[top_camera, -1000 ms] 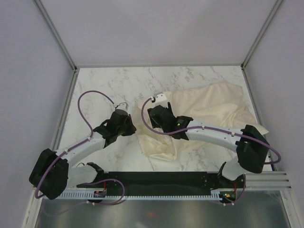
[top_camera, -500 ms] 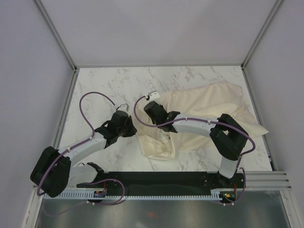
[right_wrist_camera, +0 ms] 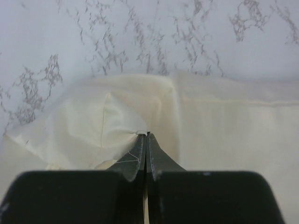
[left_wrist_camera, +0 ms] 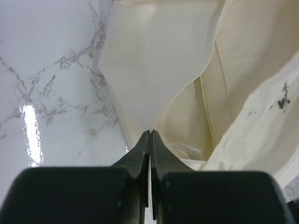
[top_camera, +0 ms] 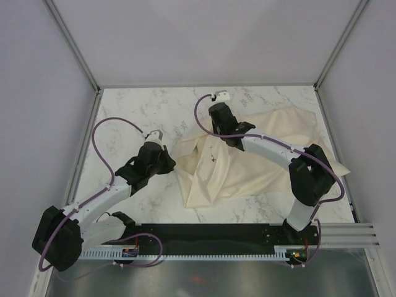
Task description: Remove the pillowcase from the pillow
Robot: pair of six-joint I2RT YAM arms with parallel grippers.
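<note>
The pillowcase (top_camera: 210,176) lies on the middle of the table (top_camera: 142,105). The left gripper (left_wrist_camera: 149,135) pinches its 9 o'clock edge. The right gripper (right_wrist_camera: 145,137) pinches its 12 o'clock fold. A small sewn label (left_wrist_camera: 187,148) is too blurred to read.

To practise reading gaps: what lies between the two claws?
Only pillowcase cloth. In the top view it runs from the left claw to the right claw, both pinching it, with no bare table between.
</note>
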